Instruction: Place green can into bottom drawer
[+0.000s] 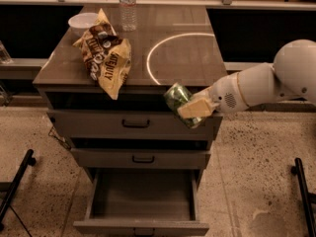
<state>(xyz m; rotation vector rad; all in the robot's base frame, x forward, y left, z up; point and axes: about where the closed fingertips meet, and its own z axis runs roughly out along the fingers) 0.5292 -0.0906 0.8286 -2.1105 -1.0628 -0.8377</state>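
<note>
Dim warm light, bright ring [147, 63] on cabinet top [197, 63], tool [190, 110] clasping green can [175, 97] at cabinet's front edge
</note>
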